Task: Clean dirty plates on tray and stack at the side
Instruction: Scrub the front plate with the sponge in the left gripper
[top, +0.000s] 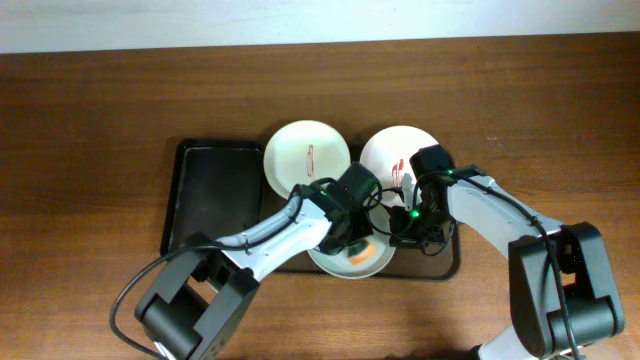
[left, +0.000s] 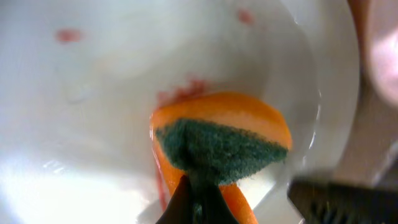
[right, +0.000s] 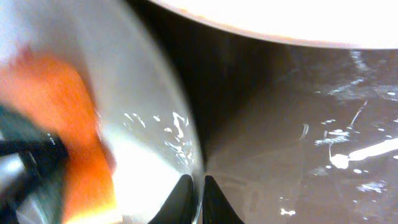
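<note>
A white plate (top: 335, 266) lies at the front of the dark brown tray (top: 205, 195). My left gripper (top: 355, 243) is shut on an orange sponge with a green scouring side (left: 224, 146) and presses it onto this plate (left: 93, 93), where red smears show beside the sponge. My right gripper (top: 400, 236) is shut on the plate's right rim (right: 186, 143), one finger on each side of the edge (right: 194, 196). Two more plates stand at the back of the tray, one (top: 306, 155) on the left and one (top: 397, 152) on the right, each with a red smear.
The tray's left half (top: 215, 190) is bare. The wooden table (top: 90, 120) surrounds the tray. In the right wrist view the tray floor (right: 292, 137) is glossy, and the edge of a back plate (right: 280, 18) shows at the top.
</note>
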